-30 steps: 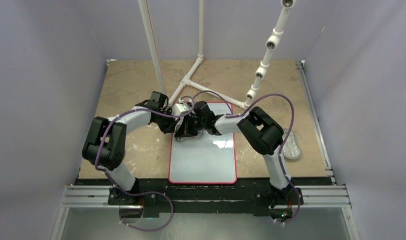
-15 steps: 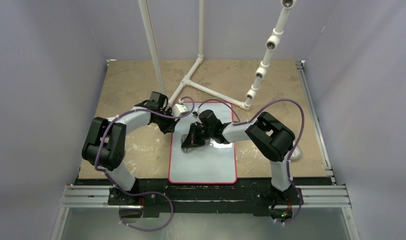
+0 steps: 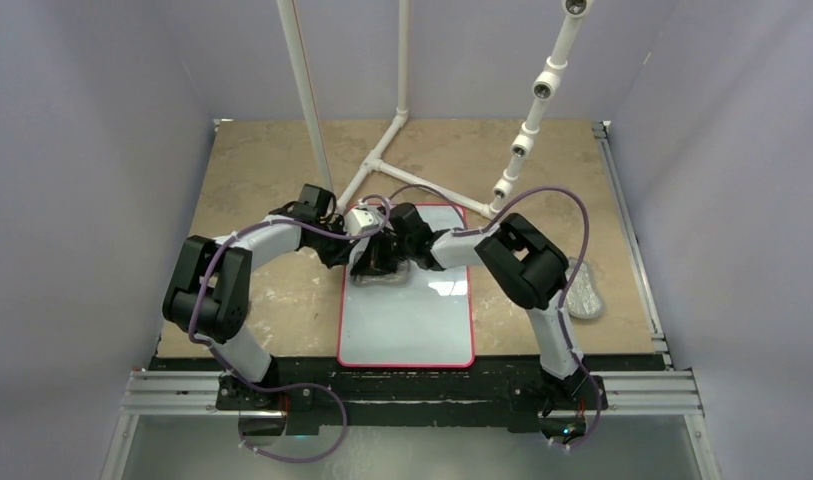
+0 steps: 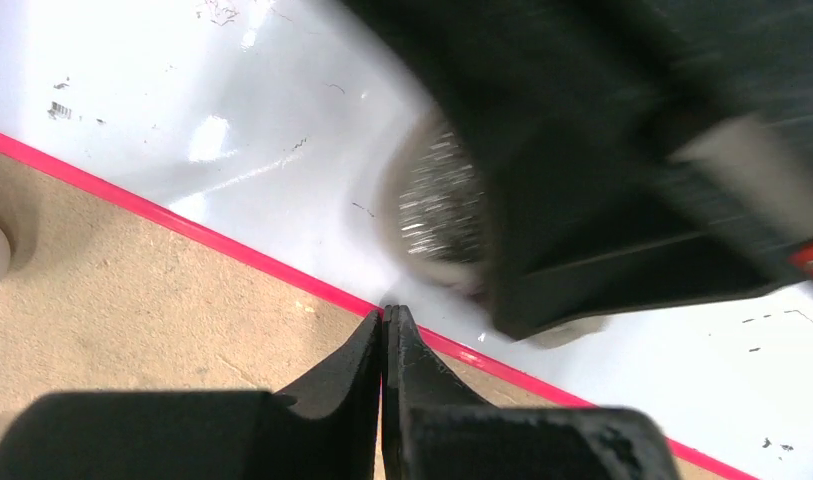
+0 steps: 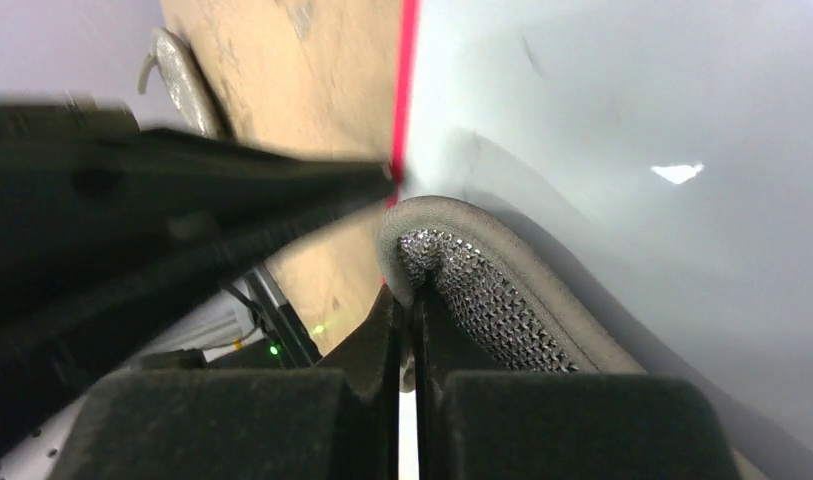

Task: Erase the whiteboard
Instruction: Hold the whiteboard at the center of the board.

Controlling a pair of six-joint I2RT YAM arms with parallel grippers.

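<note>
One whiteboard (image 3: 412, 320) flat, long axis near-to-far | left pincer (image 4: 385, 315) closed, empty | right pincer (image 5: 410, 295) clamping grey pad (image 5: 487, 295)

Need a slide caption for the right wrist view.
Right gripper pinches a silvery mesh pad on the whiteboard beside its red border; shut left gripper close by.

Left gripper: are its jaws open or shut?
Shut. On the left gripper, the jaws meet with no gap, tips at the red edge of the whiteboard, nothing visibly between them.
</note>
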